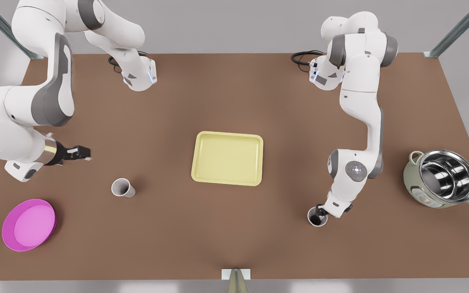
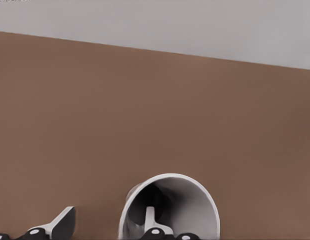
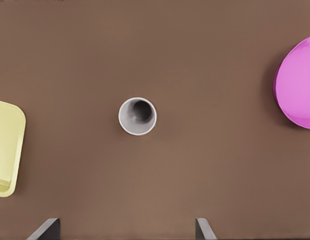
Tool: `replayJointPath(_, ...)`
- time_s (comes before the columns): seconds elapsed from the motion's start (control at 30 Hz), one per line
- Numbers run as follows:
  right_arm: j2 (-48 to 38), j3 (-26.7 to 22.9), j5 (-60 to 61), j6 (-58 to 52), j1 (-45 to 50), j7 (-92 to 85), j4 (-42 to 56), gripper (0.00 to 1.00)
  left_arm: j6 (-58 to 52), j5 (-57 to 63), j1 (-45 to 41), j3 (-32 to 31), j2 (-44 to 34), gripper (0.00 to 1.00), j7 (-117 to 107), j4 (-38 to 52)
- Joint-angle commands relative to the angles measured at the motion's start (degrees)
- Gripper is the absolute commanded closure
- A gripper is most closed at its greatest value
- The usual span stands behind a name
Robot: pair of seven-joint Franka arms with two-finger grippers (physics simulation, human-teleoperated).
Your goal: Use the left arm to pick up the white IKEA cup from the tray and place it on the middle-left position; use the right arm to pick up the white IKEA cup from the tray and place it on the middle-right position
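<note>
Left gripper (image 1: 319, 211) is spread, straddling a cup (image 1: 317, 217) wall, one finger (image 2: 150, 219) inside. Right gripper (image 1: 84, 153) is spread, second cup (image 1: 122, 188) at its four o'clock in the front view.

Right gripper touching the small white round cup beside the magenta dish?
Apart. Front view shows bare brown table between the right gripper and the small white round cup.

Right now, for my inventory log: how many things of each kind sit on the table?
White cups: 2
Yellow tray: 1
Magenta dish: 1
Metal pot: 1
Total: 5
</note>
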Motion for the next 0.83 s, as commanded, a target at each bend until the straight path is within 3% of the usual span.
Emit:
replayJointPath(0.0, -0.1, 0.1, 0.0, -0.4, -0.3, 2.5, 0.1, 0.0, 0.2, 0.6, -0.1, 0.0, -0.1, 0.0, 4.7, 0.2)
replayJointPath(0.33, 0.1, 1.0, -0.1, -0.2, 0.1, 2.5, 0.1, 0.0, -0.4, 0.5, 0.2, 0.3, -1.4, 0.0, 7.2, -0.1)
replayJointPath(0.37, 0.1, 0.9, -0.1, -0.1, 0.0, 2.5, 0.1, 0.0, -6.9, 0.5, 0.3, 0.6, -3.8, 0.0, 7.5, 0.8)
replayJointPath(0.43, 0.1, 1.0, -0.1, -0.2, 0.1, 2.5, 0.1, 0.0, -30.1, -0.1, 0.8, 1.7, -15.0, 0.0, 11.4, 1.8)
replayJointPath(0.5, 0.1, 0.9, -0.1, -0.1, 0.0, 2.5, 0.1, 0.0, -54.6, -1.1, 1.6, 2.0, -21.4, 0.0, 11.5, 10.2)
replayJointPath(0.53, 0.1, 0.9, -0.1, -0.2, 0.1, 2.6, 0.1, 0.0, -60.4, -0.5, 1.6, 1.9, -29.1, 0.0, 11.7, 7.2)
replayJointPath(0.57, 0.1, 0.9, -0.1, -0.1, 0.1, 2.5, 0.1, 0.0, -55.1, 1.7, 0.8, 1.3, -36.6, 0.0, 11.7, -3.2)
replayJointPath(0.6, 0.1, 0.9, -0.1, -0.2, 0.1, 2.5, 0.1, 0.0, -50.3, 4.1, -0.5, 0.2, -39.8, 0.0, 9.5, -8.2)
replayJointPath(0.67, 0.1, 0.7, -0.1, -0.2, -0.1, 2.5, 0.1, 0.0, -51.2, 3.9, -0.5, 0.2, -36.5, 0.0, 7.4, -3.3)
replayJointPath(0.8, 0.1, 0.8, -0.1, -0.2, -0.1, 2.5, 0.1, 0.0, -51.9, 2.8, -0.4, 0.4, -36.6, 0.0, 7.2, -2.9)
